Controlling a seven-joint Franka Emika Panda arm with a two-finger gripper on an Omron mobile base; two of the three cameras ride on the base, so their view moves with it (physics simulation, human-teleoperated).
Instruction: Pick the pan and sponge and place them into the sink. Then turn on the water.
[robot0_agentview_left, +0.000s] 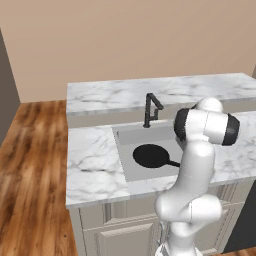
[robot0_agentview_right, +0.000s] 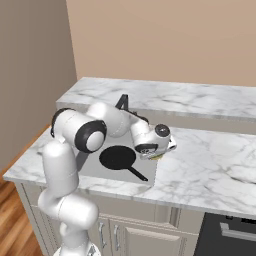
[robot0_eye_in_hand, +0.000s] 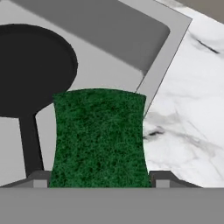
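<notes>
My gripper (robot0_eye_in_hand: 100, 179) is shut on the sponge (robot0_eye_in_hand: 99, 138), whose green face sits pinched between the two fingertips. In the right base view the gripper (robot0_agentview_right: 156, 149) hangs over the right rim of the sink (robot0_agentview_right: 90, 165), with a sliver of the yellow-green sponge (robot0_agentview_right: 158, 157) below it. The black pan (robot0_agentview_left: 151, 156) lies flat in the sink (robot0_agentview_left: 127, 145), its handle pointing to the front right. The hand view shows the pan (robot0_eye_in_hand: 30, 70) to the left of the sponge, inside the basin (robot0_eye_in_hand: 109, 30). Water is out of view at the black faucet (robot0_agentview_left: 150, 107).
White marble counter (robot0_agentview_right: 210, 165) spreads to the right of the sink, and a raised marble ledge (robot0_agentview_left: 165, 90) runs behind the faucet (robot0_agentview_right: 122, 102). The arm's own elbow (robot0_agentview_left: 205, 127) blocks the sink's right side in the left base view. Wood floor (robot0_agentview_left: 30, 175) lies to the left.
</notes>
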